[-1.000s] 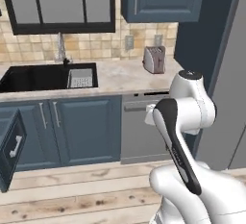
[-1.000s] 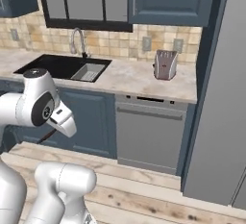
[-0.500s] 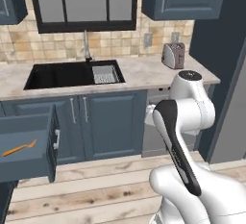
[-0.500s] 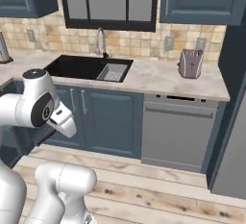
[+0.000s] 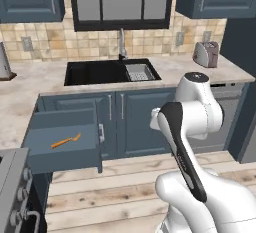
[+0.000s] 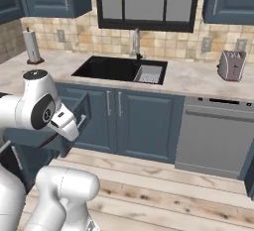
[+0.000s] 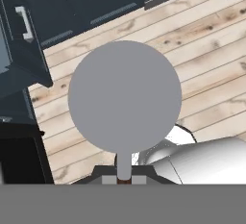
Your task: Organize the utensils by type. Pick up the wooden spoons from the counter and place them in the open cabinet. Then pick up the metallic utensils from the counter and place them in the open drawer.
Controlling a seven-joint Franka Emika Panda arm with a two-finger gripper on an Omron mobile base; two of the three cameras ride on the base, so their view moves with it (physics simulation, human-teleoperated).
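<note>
Left base view, marble counter, open drawer, plank floor

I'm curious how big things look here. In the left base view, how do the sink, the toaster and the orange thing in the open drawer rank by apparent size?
Largest to smallest:
1. Sink
2. Toaster
3. Orange utensil in the open drawer

The toaster stands farther away, so its lead over the utensil is unsure.

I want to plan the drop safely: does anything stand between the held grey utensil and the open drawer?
Nothing visible does. The grey utensil sits in the gripper over wooden floor, and the open drawer holds just one orange utensil.
</note>
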